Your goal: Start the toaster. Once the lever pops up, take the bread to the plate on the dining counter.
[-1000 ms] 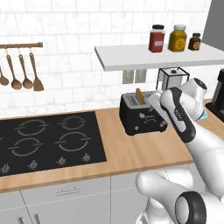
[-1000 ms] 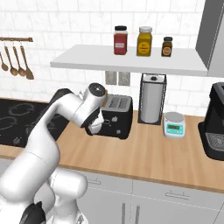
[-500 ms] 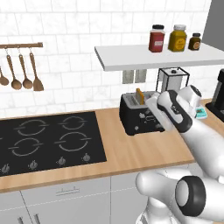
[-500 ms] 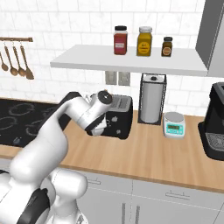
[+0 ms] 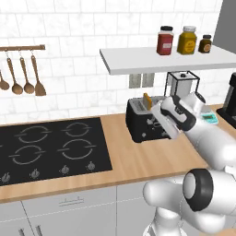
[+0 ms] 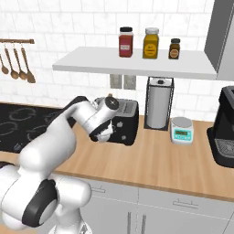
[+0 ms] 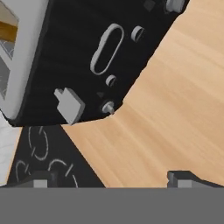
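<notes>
The black toaster (image 5: 142,123) stands on the wood counter against the tiled wall, with the bread (image 5: 147,100) upright in a top slot. In the hand view its dark end panel (image 7: 87,52) shows a grey lever (image 7: 69,104), an oval slot and small knobs, and a strip of the bread (image 7: 8,26) shows at the upper left. My gripper (image 7: 111,179) is open, fingers wide apart, nothing between them, a short way off that panel. From the base views the gripper (image 5: 161,125) (image 6: 104,133) hangs at the toaster's (image 6: 129,119) front end. The plate and dining counter are out of view.
A black cooktop (image 5: 50,147) lies left of the toaster. A paper towel holder (image 6: 159,104), a small scale (image 6: 182,130) and a black coffee machine (image 6: 225,125) stand to the right. A shelf (image 6: 137,67) with three jars hangs above. Utensils (image 5: 20,73) hang at left.
The hand has shifted a little closer to the toaster's front end and the arm has swung with it. The jaws stay open.
</notes>
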